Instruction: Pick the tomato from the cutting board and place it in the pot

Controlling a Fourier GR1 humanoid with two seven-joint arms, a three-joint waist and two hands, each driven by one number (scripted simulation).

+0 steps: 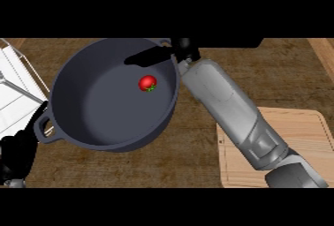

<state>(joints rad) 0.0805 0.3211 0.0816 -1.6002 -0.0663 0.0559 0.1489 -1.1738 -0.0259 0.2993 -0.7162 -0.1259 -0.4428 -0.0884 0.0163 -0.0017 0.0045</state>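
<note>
you can see the tomato (147,83) lying inside the pot (98,114), on its dark floor in the upper right part of the bowl, with its green stem end turned toward the lower right. your right robot hand (151,56) hangs over the pot's upper rim, just above the tomato in the view; there is a clear gap of bare pot floor between the black fingers and the red fruit, so the two are apart, not touching. the fingers of that robot hand point left across the pot and lie stretched out, relaxed rather than curled, and they pinch nothing. the grey right forearm (228,110) runs from the lower right corner up along the pot's right side, passing over the left part of the wooden cutting board (300,137), which lies on the brown table (195,154) to the right of the pot. your left robot hand (18,152) shows at the lower left edge, just beside the pot's left handle (44,128), with its fingers up and spread, holding nothing. a white rack (13,84) sits at the left edge of the view, partly behind the pot's rim.
</note>
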